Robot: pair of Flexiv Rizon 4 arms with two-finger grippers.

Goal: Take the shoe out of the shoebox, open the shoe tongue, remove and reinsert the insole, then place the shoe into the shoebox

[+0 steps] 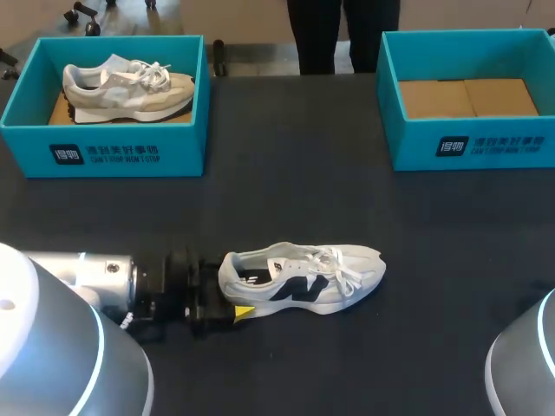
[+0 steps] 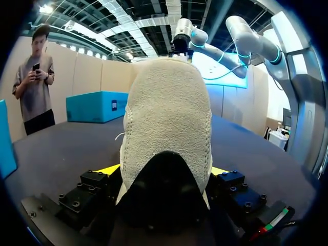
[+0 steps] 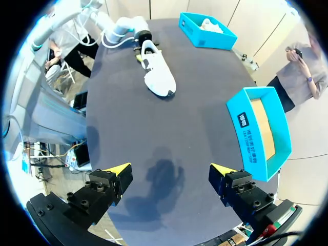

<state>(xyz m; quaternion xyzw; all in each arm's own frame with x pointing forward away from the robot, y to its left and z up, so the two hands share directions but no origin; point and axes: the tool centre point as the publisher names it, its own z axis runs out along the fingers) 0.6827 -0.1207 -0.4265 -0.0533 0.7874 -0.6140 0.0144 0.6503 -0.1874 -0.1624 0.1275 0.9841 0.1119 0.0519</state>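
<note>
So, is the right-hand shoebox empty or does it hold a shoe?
Empty: the right-hand shoebox shows only its cardboard floor. The shoe lies on the table, heel held by the left gripper.

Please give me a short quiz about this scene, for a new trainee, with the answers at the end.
1. True or false: the right gripper holds a shoe.
2. Where does the left gripper clamp the white shoe on the table? A toe, B heel, C laces.
3. How many shoes lie in the left shoebox?
Key: 1 false; 2 B; 3 one.
</note>
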